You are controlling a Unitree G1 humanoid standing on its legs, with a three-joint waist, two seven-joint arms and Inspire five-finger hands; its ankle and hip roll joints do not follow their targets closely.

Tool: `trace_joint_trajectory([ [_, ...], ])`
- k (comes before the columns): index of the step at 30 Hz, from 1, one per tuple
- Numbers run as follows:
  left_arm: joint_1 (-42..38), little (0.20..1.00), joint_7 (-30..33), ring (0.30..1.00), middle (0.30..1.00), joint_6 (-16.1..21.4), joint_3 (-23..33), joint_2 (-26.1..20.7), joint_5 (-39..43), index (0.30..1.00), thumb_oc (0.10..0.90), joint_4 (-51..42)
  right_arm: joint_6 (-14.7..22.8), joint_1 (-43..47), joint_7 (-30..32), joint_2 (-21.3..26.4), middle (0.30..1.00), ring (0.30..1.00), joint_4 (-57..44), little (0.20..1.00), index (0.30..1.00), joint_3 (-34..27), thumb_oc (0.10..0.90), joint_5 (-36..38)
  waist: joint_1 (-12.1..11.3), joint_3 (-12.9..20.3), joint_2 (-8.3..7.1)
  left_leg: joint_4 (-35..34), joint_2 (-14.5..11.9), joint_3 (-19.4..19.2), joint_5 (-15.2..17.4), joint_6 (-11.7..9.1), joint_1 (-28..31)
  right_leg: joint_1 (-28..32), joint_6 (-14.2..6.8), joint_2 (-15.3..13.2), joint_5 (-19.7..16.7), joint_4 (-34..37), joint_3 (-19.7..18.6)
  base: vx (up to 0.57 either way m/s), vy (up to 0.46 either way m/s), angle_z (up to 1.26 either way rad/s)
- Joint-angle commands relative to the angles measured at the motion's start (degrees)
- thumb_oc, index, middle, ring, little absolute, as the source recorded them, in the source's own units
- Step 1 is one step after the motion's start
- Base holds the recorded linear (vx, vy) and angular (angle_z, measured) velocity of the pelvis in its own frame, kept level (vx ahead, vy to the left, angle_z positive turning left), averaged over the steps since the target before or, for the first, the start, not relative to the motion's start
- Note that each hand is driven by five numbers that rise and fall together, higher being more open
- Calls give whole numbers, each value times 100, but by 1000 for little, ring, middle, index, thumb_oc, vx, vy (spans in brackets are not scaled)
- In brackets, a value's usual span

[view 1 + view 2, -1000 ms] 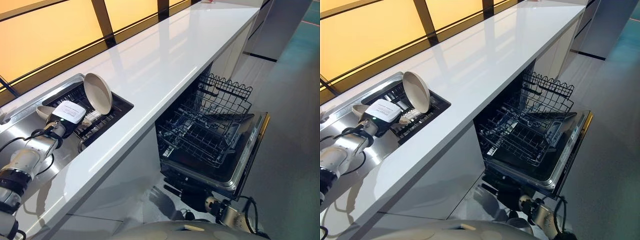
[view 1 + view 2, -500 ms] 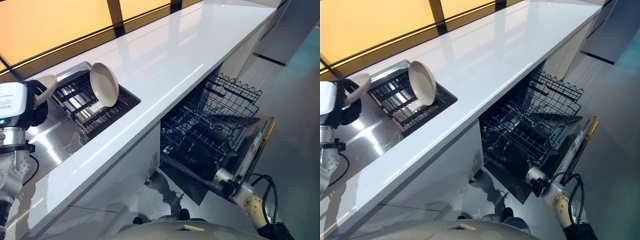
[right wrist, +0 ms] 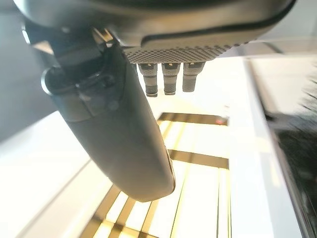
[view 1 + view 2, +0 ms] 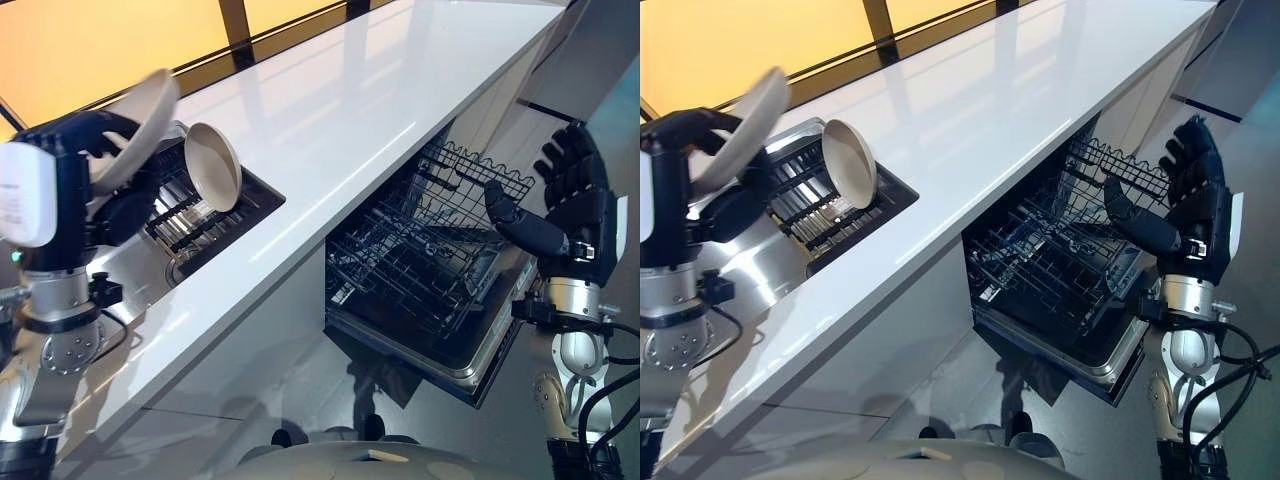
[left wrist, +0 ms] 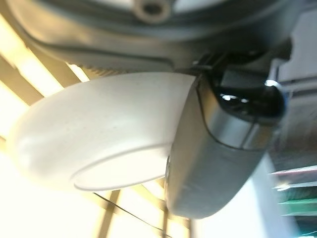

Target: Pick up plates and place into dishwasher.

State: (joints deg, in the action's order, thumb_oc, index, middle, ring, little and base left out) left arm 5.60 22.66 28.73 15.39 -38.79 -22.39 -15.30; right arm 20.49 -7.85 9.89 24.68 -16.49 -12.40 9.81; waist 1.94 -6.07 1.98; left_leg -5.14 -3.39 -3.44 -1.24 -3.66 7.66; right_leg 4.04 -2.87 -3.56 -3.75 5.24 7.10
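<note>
Here the left robot hand (image 4: 95, 160) pinches a cream plate (image 4: 135, 118) lifted clear above the sink rack (image 4: 190, 215), where a second plate (image 4: 213, 166) stands on edge, so the carry is the step in hand. Next it must cross the white tabletop (image 4: 330, 110) front edge and descend into the dishwasher rack (image 4: 425, 250) (wire tines leave narrow slots), beside which the right robot hand (image 4: 570, 205) waits, spread and empty.

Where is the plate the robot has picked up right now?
The plate is in the left hand, lifted above the sink's dish rack at the left of the eye views, beside a second plate standing in that rack.
</note>
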Motion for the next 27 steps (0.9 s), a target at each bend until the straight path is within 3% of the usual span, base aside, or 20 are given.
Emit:
trace_joint_trajectory([
  [1,-927,200,-1360,300,300,479,-70,-335,1584,300,100,-390,664,1079,-101,694,900,900,-700,900,900,-3,800,-701,58,219,-15,26,690,-108,542,574,41,38,-205,321,777,-583,44,0,0,0],
  [2,-1007,200,-1632,300,300,476,-117,-330,1803,300,100,-406,669,1133,-161,772,900,900,-681,900,900,-1,800,-741,46,212,-11,27,688,-102,540,570,42,37,-203,324,782,-592,46,-29,-32,0],
  [5,-1358,200,-3292,300,300,478,-549,-305,3304,300,100,-507,634,1403,-549,1120,900,900,-662,900,900,164,800,-981,20,219,-25,35,681,-78,538,560,41,34,-202,334,797,-626,51,-29,-32,2],
  [9,-1903,200,-4970,300,300,11,-1184,-284,4731,300,100,-534,476,1906,-758,1437,900,900,-516,900,900,544,800,-1143,-3,250,-31,40,665,-81,536,542,41,38,-195,340,795,-641,52,-18,-29,6],
  [12,-2318,200,-5352,300,300,-231,-1516,-407,5163,300,100,-453,238,2319,-901,1668,900,900,-307,900,900,838,800,-1087,11,285,-33,38,653,-101,540,532,50,43,-189,343,794,-636,52,-4,-9,1],
  [18,-2669,200,-5786,300,300,-563,-1648,-481,6145,300,100,-306,-18,2619,-1400,1840,900,900,-37,900,900,1095,800,-862,30,336,-38,36,642,-128,547,526,61,62,-170,349,800,-617,46,0,0,0],
  [27,-2949,200,-5759,300,300,-730,-1905,-427,6330,300,100,-23,-389,3046,-2655,1835,900,900,-45,900,900,1709,800,7,2,398,-64,33,634,-119,537,510,67,122,-126,347,794,-550,79,0,0,0],
])
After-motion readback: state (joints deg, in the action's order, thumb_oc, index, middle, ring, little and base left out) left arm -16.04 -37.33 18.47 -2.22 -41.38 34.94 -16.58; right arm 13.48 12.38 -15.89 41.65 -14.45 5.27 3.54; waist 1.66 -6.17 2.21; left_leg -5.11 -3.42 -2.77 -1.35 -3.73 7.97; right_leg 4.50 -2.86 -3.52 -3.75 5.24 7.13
